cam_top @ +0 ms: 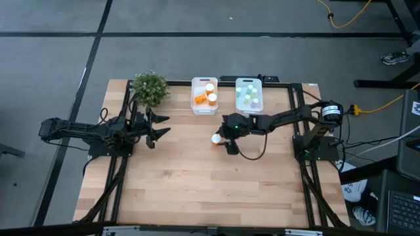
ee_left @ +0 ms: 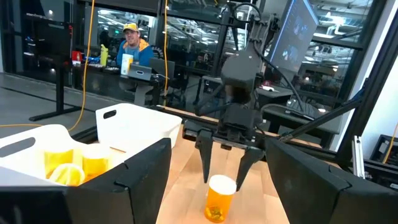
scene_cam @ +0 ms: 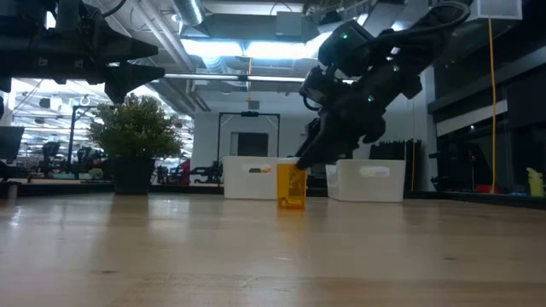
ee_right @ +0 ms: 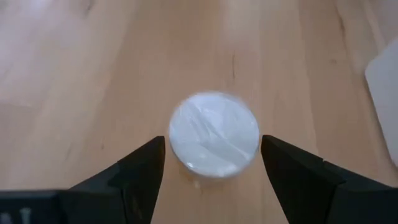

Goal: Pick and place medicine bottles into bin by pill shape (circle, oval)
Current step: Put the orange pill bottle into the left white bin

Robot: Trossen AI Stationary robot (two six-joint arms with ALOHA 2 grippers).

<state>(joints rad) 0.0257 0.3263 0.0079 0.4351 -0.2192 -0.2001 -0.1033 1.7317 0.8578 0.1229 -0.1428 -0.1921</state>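
The near half of the wooden bench (cam_top: pixel 197 190) is bare planks. Toward the middle, a little nearer the far edge, one orange medicine bottle (scene_cam: pixel 291 186) with a white cap stands upright on the wood by itself. The right gripper (cam_top: pixel 222 139) reaches down to it at a slant from the right, its two dark fingers (ee_right: pixel 142 168) spread wide, one on either side of the round cap. From its wrist camera there is a clear gap of wood between each fingertip and the cap, so nothing is clamped. In the level view the fingertips sit at about the height of the bottle's top.

Over by the left edge, the left gripper (cam_top: pixel 159 126) waits above the bench, jaws apart and empty, aimed across at the bottle.

Farther back, along the far edge, two white bins sit side by side. The left bin (cam_top: pixel 204 105) holds orange bottles with white caps (cam_top: pixel 210 94). The right bin (cam_top: pixel 249 105) holds several small pale bottles (cam_top: pixel 248 94) with green and pinkish caps. A potted plant (cam_top: pixel 149 88) stands near the far left corner, just beside the left bin.

Beyond the bench, a person (ee_left: pixel 132 45) in a yellow cap sits at a desk in the room.
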